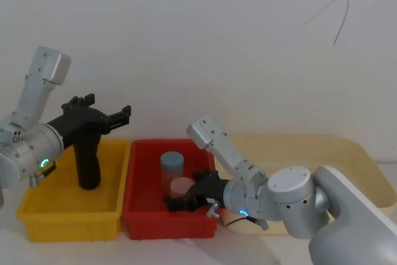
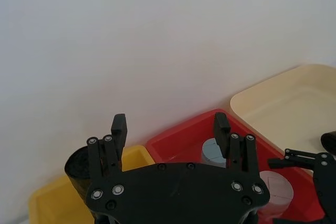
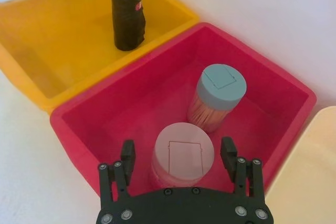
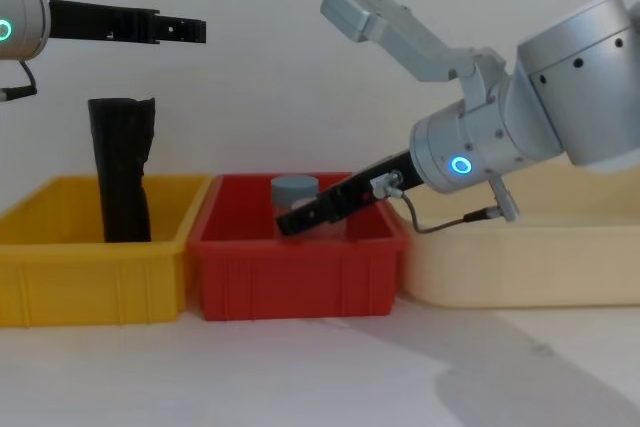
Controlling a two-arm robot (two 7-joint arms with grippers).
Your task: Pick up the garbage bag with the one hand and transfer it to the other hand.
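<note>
The garbage bag (image 1: 88, 161), a black crinkled roll, stands upright in the yellow bin (image 1: 68, 223); a bit of red label shows on the garbage bag (image 3: 138, 7) in the right wrist view. My left gripper (image 1: 126, 115) hovers open and level above and just beyond the top of the bag (image 4: 120, 172), holding nothing; from the chest my left gripper (image 4: 196, 29) is well over the roll. My right gripper (image 1: 174, 203) is low inside the red bin (image 1: 167, 224), open, its fingers (image 3: 127, 153) either side of a pink-lidded jar (image 3: 182, 151).
The red bin also holds a grey-lidded jar (image 1: 172, 160) behind the pink-lidded one. A cream tray (image 1: 338, 153) lies to the right of the red bin. A white wall stands close behind the bins.
</note>
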